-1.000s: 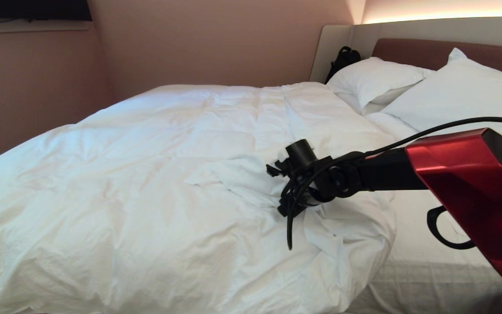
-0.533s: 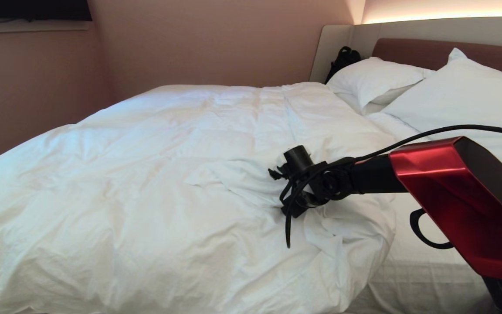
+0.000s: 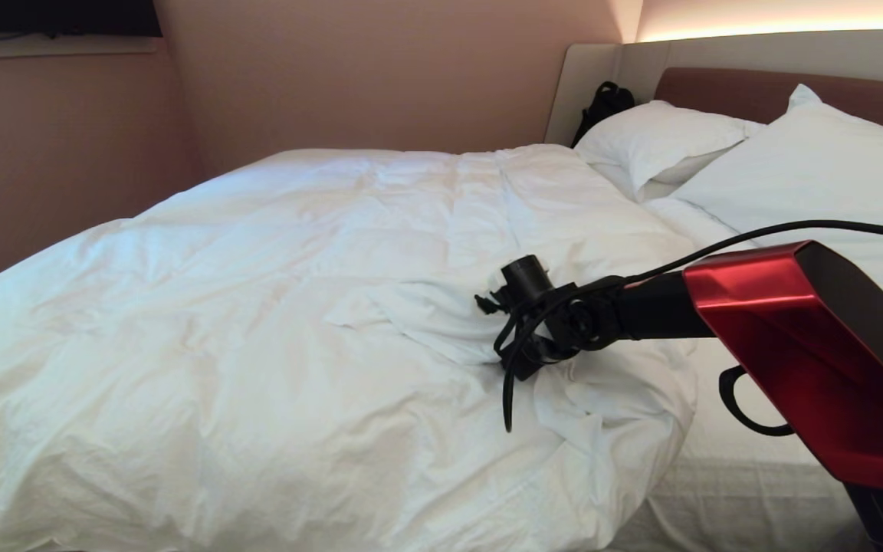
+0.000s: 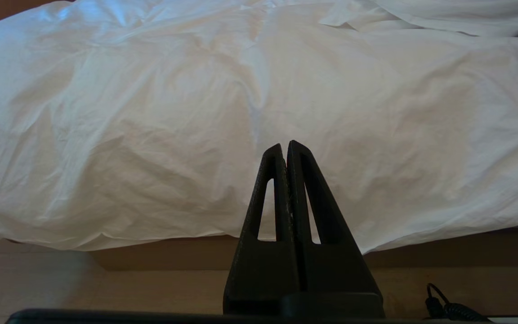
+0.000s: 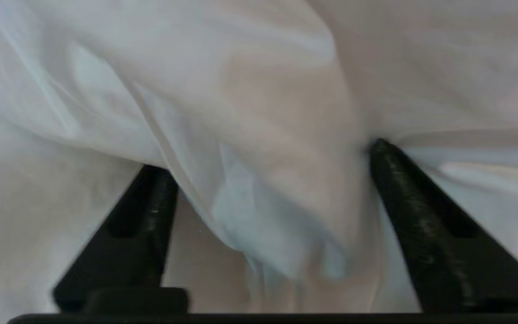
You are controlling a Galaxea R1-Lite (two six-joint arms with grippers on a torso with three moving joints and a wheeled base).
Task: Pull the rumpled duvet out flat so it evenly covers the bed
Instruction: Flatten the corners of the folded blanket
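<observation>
The duvet point(image 3: 296, 307) looks soft, bulky and light. The right gripper point(image 5: 268, 180) straddles its folded-back corner, jaws wide, on the side toward the pillows point(image 3: 717, 153); grip there.

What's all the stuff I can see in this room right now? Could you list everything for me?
duvet: one, white, rumpled, spread over most of the bed, bunched near the pillow end.
bed: one, white sheet bare along the near side by the pillows.
pillows: two, white, at the head of the bed.
headboard: brown and beige panels behind the pillows.
black bag: one, against the headboard's far end.
wall: pinkish beige, beyond the bed.
right gripper: black, fingers apart with a duvet fold between them; red arm.
left gripper: black, fingers together, off the bed's edge, touching nothing.
</observation>
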